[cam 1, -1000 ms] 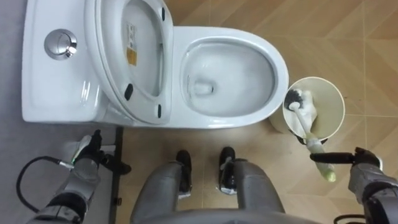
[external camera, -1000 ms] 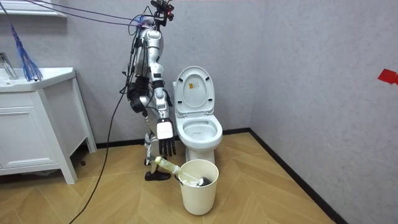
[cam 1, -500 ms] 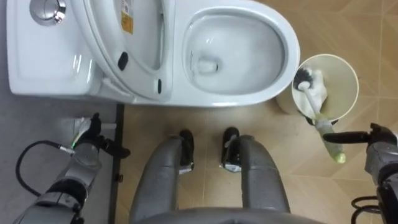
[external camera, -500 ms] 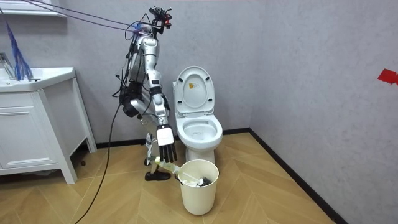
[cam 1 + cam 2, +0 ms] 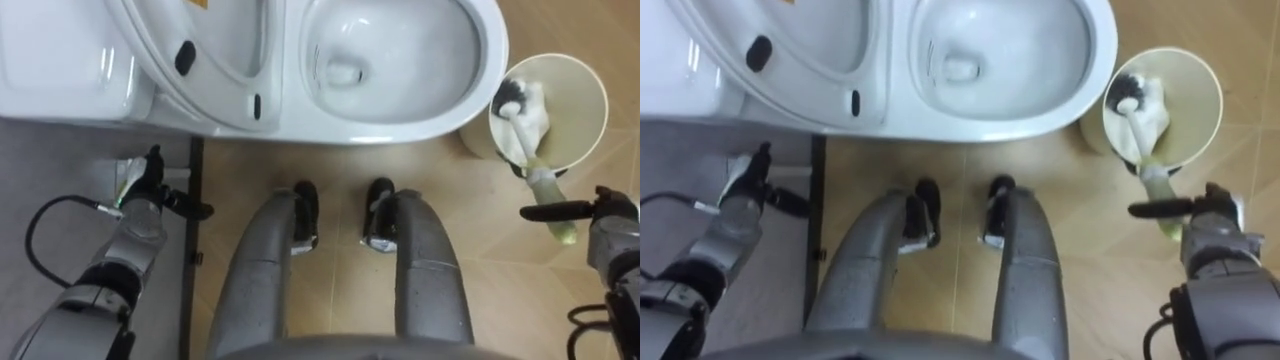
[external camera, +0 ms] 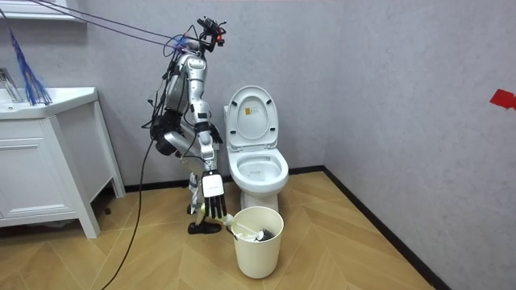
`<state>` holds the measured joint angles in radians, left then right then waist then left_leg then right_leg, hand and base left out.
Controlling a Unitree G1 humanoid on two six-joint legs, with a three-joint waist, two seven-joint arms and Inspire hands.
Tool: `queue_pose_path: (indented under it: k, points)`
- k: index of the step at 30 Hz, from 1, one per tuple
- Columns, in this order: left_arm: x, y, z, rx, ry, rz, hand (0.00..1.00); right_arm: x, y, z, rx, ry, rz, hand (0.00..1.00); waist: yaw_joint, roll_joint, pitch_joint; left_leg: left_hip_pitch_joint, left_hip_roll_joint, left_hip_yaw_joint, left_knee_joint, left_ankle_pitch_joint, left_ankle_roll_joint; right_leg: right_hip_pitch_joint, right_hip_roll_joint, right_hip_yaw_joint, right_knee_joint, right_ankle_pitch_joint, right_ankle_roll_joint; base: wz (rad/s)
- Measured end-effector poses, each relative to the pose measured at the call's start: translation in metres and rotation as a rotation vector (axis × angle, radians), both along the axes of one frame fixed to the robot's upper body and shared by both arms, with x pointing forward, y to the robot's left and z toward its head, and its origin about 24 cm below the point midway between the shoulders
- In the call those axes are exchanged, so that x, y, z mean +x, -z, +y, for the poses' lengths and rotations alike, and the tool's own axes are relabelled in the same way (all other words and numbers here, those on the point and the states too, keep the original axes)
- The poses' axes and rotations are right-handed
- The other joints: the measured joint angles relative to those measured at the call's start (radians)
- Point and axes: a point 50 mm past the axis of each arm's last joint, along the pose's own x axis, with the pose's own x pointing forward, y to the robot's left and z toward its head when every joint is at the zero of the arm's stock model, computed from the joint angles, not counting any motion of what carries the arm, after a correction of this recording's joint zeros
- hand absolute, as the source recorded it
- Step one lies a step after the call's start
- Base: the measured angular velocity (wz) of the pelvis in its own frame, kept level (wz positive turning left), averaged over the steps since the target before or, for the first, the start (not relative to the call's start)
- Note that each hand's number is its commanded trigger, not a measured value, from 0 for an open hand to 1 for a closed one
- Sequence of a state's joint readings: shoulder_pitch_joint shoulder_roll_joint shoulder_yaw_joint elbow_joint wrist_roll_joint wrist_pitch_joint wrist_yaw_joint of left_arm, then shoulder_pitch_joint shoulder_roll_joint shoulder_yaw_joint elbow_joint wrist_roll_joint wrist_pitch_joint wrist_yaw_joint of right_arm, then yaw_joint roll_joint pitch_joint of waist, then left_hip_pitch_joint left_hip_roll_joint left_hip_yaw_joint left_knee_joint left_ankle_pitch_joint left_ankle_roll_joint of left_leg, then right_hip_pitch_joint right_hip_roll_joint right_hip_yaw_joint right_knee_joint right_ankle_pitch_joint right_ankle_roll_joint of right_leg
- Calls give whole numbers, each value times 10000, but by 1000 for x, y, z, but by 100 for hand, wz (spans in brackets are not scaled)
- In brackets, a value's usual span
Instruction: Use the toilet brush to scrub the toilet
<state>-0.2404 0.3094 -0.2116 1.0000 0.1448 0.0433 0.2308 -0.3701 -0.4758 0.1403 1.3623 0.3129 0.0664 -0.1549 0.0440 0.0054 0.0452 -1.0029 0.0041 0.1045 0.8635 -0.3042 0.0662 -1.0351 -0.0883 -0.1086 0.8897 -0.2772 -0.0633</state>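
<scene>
The robot stood side-on to the toilet (image 5: 420, 120), feet planted on the wood floor (image 5: 330, 165) just short of the bowl. In the room view it leaned forward at the room view's left of the toilet, right arm hanging straight down toward the bucket (image 5: 578, 100). The seat (image 5: 215, 70) was up, and the bowl was open with water at the bottom.

The brush (image 5: 538, 168) sat in the cream bucket on the floor, just right of the bowl. Its head was down inside the bucket and its handle slanted out over the near rim, toward the robot. The right hand (image 5: 612, 228) was right there at the handle's end. Its fingers (image 5: 555, 210) were held straight, one dark finger reaching left across the yellow-green tip and not wrapped round it. In the room view they pointed down at the handle, loose and uncurled.

The left hand (image 5: 140, 205) hung low on the left, near the base of the tank, fingers relaxed and holding nothing. A white cabinet (image 6: 48, 169) stood off at the room view's left.
</scene>
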Motion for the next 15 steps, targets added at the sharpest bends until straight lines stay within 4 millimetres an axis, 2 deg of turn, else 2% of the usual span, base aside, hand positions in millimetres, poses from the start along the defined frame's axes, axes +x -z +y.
queue_pose_path:
  k: [6,9,10,15]
  points:
    - [3,-5,7,-170,-355,-279,0,1,0,0,-35,-363,172,0,71,77,-2,-190,33,-12,31,-28,-47,-180,29,-44,-5,-8,-66,0]
    - [3,-5,5,-276,-330,-328,0,0,-2,-2,-227,-715,394,0,172,158,-1,-325,38,-3,89,-38,-60,-326,0,-58,92,-21,-89,1]
    - [4,-5,3,-258,-196,-333,0,1,-3,-4,-301,-819,440,0,176,210,23,-393,36,-10,217,-91,-60,-375,-18,-57,208,-76,-95,3]
    - [8,-8,-1,-188,5,-511,0,9,-10,-7,-405,-1161,394,0,260,221,25,-869,16,-8,680,-225,-78,-888,-149,-73,755,-280,-164,7]
